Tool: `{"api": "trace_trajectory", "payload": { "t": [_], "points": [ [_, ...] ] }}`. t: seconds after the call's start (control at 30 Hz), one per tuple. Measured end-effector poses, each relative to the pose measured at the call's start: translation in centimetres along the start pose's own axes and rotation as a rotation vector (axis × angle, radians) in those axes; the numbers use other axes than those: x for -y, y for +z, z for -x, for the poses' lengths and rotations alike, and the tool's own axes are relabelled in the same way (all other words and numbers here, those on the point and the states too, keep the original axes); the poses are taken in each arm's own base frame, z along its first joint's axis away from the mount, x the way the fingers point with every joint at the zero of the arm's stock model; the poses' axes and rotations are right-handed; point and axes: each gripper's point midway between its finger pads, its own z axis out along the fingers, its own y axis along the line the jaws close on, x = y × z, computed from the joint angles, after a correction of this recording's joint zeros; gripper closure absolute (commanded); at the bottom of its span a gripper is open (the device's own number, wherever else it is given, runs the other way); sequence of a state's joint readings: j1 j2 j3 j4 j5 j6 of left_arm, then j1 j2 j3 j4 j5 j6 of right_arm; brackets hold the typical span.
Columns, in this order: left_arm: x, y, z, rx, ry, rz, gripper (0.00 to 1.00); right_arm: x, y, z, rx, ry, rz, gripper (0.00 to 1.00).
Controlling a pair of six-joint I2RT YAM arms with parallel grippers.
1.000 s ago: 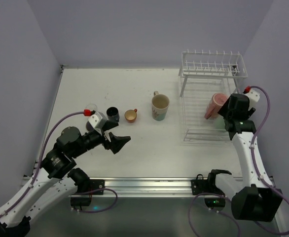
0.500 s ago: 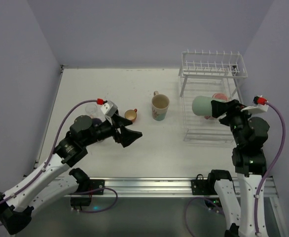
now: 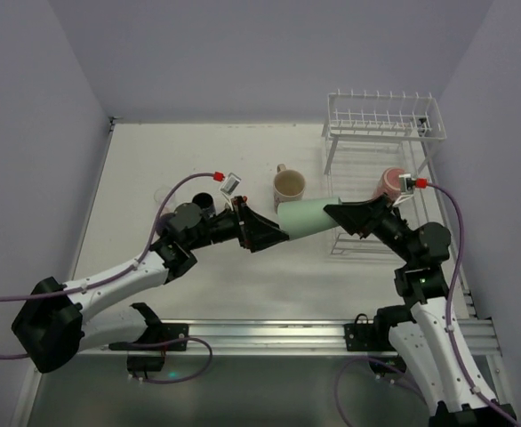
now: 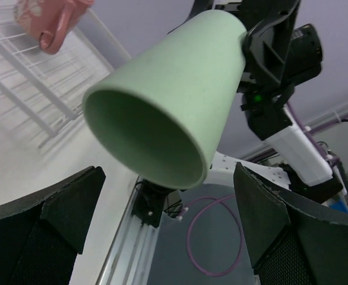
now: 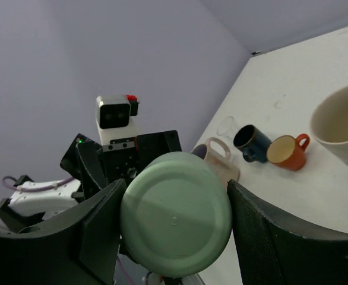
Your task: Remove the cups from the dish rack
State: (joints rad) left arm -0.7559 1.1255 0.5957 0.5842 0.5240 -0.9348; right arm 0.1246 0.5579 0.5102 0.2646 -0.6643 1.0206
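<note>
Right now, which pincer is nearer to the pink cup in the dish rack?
Right. The right pincer, gripping the green cup, is just left of the pink cup; the left pincer is farther left, past the green cup.

Centre of the top view is blocked. The light green cup hangs on its side over the table, clamped at its base by the right gripper. The left gripper is spread wide at its mouth, with a gap either side of the rim. Cream mug stands just behind the cup. Dark blue cup sits behind the left arm. Dish rack, with a pink cup in it, fills the right side. Bare table at upper left and along the lower strip between the arm bases.
</note>
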Motion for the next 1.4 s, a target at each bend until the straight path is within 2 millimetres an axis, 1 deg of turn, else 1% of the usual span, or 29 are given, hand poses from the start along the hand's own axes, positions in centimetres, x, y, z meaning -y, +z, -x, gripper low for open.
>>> {"api": "trace_trajectory", "payload": {
  "t": [0.07, 0.17, 0.2, 0.27, 0.3, 0.33, 0.37, 0.4, 0.47, 0.5, 0.53, 0.57, 0.6, 0.67, 0.7, 0.77, 0.87, 0.97, 1.0, 1.03, 1.07, 1.1, 1.17, 1.23, 1.33, 1.4],
  "points": [
    [0.8, 0.5, 0.1, 0.011, -0.01, -0.036, 0.03, -0.6, 0.3, -0.7, -0.025, 0.01, 0.044, 0.61],
    [2.0, 0.9, 0.1, 0.022, -0.015, -0.078, 0.1, -0.6, 0.5, -1.6, -0.048, 0.026, 0.073, 0.61],
    [2.3, 1.0, 0.2, 0.026, -0.014, -0.09, 0.15, -0.5, 0.5, -1.9, -0.056, 0.034, 0.079, 0.61],
    [3.1, 1.1, 0.4, 0.038, -0.012, -0.114, 0.21, -0.2, 0.5, -2.6, -0.071, 0.051, 0.083, 0.61],
    [3.3, 1.1, 0.5, 0.045, -0.008, -0.123, 0.3, 0.0, 0.5, -3.0, -0.078, 0.059, 0.086, 0.61],
    [3.6, 1.2, 0.5, 0.05, -0.01, -0.131, 0.37, 0.1, 0.6, -3.3, -0.086, 0.069, 0.086, 0.61],
    [3.7, 1.2, 0.6, 0.054, -0.011, -0.133, 0.46, 0.1, 0.7, -3.5, -0.093, 0.079, 0.089, 0.61],
    [3.7, 1.2, 0.7, 0.059, -0.011, -0.133, 0.64, 0.1, 0.8, -3.7, -0.101, 0.086, 0.095, 0.61],
    [3.5, 1.2, 1.0, 0.073, -0.011, -0.125, 0.78, -0.3, 1.0, -3.9, -0.109, 0.093, 0.114, 0.59],
    [3.5, 1.2, 1.1, 0.077, -0.009, -0.125, 0.89, -0.6, 1.2, -4.1, -0.114, 0.095, 0.125, 0.54],
    [3.7, 1.2, 1.2, 0.079, -0.01, -0.132, 0.94, -0.7, 1.3, -4.2, -0.119, 0.099, 0.131, 0.46],
    [4.2, 1.1, 1.4, 0.086, -0.004, -0.148, 0.98, -0.6, 1.4, -4.2, -0.12, 0.104, 0.129, 0.28],
    [4.5, 0.9, 1.5, 0.09, 0.001, -0.152, 1.0, -0.6, 1.5, -4.3, -0.122, 0.109, 0.131, 0.2],
    [4.2, 0.7, 1.8, 0.102, 0.04, -0.119, 1.0, -0.4, 1.6, -4.6, -0.128, 0.11, 0.121, 0.03],
    [3.9, 0.7, 2.0, 0.101, 0.058, -0.086, 1.0, -0.2, 1.6, -4.8, -0.135, 0.108, 0.113, 0.01],
    [3.3, 0.7, 2.8, 0.101, 0.116, 0.001, 1.0, 0.8, 1.7, -5.2, -0.144, 0.105, 0.071, 0.01],
    [2.7, 0.2, 5.3, 0.089, 0.224, 0.175, 1.0, 2.4, 1.4, -5.7, -0.151, 0.081, -0.007, 0.01],
    [2.5, -1.2, 8.1, 0.062, 0.327, 0.369, 1.0, 3.3, 0.9, -5.3, -0.141, 0.019, -0.087, 0.01],
    [2.3, -2.2, 9.1, 0.049, 0.363, 0.453, 1.0, 3.5, 0.8, -5.0, -0.133, -0.006, -0.108, 0.01],
    [1.9, -3.1, 9.7, 0.033, 0.387, 0.521, 1.0, 3.6, 0.5, -4.8, -0.127, -0.03, -0.13, 0.01],
    [1.1, -4.0, 9.8, 0.007, 0.404, 0.593, 1.0, 3.9, 0.3, -4.5, -0.115, -0.056, -0.154, 0.01],
    [0.4, -4.8, 9.6, -0.02, 0.413, 0.648, 1.0, 4.3, 0.1, -4.4, -0.105, -0.077, -0.179, 0.01],
    [-2.3, -6.6, 7.9, -0.127, 0.418, 0.778, 1.0, 4.9, -0.4, -4.2, -0.093, -0.11, -0.219, 0.01],
    [-5.3, -8.1, 5.1, -0.267, 0.404, 0.882, 1.0, 5.4, -0.8, -4.2, -0.093, -0.129, -0.25, 0.01],
    [-10.0, -10.2, 0.2, -0.485, 0.361, 1.007, 1.0, 6.3, -1.1, -4.5, -0.106, -0.141, -0.287, 0.01],
    [-12.3, -11.9, -2.6, -0.606, 0.336, 1.071, 1.0, 6.7, -1.3, -4.6, -0.115, -0.147, -0.304, 0.01]
  ]
}}
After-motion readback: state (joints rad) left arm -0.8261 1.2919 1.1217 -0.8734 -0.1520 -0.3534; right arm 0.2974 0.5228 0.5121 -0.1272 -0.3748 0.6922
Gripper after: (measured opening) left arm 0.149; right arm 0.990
